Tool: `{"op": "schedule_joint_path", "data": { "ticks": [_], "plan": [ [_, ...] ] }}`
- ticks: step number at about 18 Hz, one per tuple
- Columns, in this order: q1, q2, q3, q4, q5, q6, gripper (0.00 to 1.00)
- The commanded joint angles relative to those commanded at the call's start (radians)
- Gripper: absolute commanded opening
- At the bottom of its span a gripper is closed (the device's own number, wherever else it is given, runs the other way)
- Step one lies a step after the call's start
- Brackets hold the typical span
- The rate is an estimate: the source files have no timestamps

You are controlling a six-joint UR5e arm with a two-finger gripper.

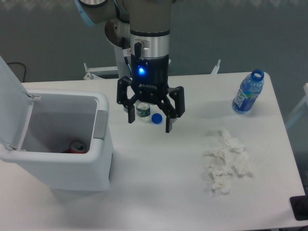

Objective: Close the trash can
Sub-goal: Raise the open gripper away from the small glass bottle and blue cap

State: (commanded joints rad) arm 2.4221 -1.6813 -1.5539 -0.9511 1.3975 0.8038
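The white boxy trash can point(62, 166) stands at the left of the table with its mouth open. Its flat white lid point(12, 106) is raised upright on the far left side. The grey latch point(100, 124) is on the side facing the gripper. A red can point(77, 147) lies inside. My gripper point(150, 123) hangs above the table to the right of the can, apart from it. Its fingers are spread open and hold nothing.
A small clear bottle point(142, 109) and a blue cap point(156, 118) lie on the table behind the gripper. A blue uncapped water bottle point(248, 92) stands at the back right. Crumpled white tissues point(227, 161) lie at the front right.
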Motion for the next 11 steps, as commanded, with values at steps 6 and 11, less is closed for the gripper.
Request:
{"op": "schedule_joint_path", "data": {
  "ticks": [6, 11],
  "plan": [
    [0.014, 0.015, -0.015, -0.003, 0.014, -0.021, 1.0],
    [0.041, 0.034, -0.015, -0.006, -0.025, -0.029, 1.0]
  ]
}}
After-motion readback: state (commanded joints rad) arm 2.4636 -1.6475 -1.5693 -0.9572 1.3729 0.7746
